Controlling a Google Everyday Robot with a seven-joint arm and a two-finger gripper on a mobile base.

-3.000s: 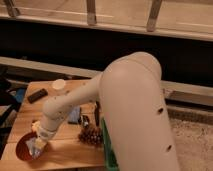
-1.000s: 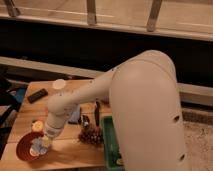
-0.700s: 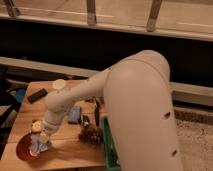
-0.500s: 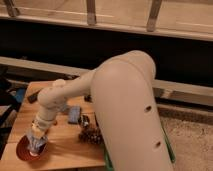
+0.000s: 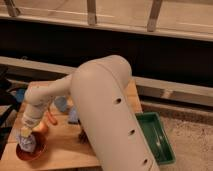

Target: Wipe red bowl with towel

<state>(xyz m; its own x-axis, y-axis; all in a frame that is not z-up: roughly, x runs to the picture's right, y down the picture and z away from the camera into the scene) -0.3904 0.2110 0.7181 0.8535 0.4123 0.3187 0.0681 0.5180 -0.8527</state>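
Note:
The red bowl (image 5: 33,151) sits at the front left corner of the wooden table (image 5: 65,150). My gripper (image 5: 25,135) reaches down into it from above, at the end of my white arm (image 5: 105,110). It is shut on a pale blue-white towel (image 5: 27,143), which is pressed into the bowl's inside. The towel and gripper hide most of the bowl's interior. Only the bowl's right inside and its right and front rim show.
A green bin (image 5: 159,136) stands off the table's right end. Two blue items (image 5: 61,103) (image 5: 74,116), an orange object (image 5: 50,119) and a dark cluster (image 5: 83,135) lie on the table behind and right of the bowl. My arm covers the table's middle.
My arm has swung left and its elbow has shifted across the view. The gripper stays in the red bowl with the towel, moving slightly within it.

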